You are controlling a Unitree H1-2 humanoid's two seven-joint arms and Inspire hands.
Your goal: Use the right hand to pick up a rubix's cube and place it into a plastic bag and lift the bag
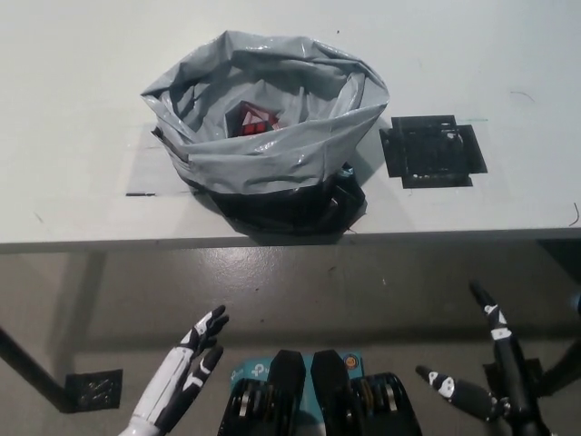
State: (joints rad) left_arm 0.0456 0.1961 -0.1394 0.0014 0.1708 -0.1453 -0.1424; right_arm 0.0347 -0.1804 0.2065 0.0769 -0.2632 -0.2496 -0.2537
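A white table (82, 136) holds a grey bag (272, 154) with the cube (253, 119) inside. Both hands hang below its edge, empty, fingers spread: left hand (192, 359), right hand (486, 372).

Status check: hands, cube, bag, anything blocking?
Both hands open, empty, low below the table edge: left hand, right hand. Cube inside the grey bag; bag on the table, not lifted. Nothing blocking.

Glossy, crinkled grey plastic bag (272, 150) on a smooth matt table (73, 109).
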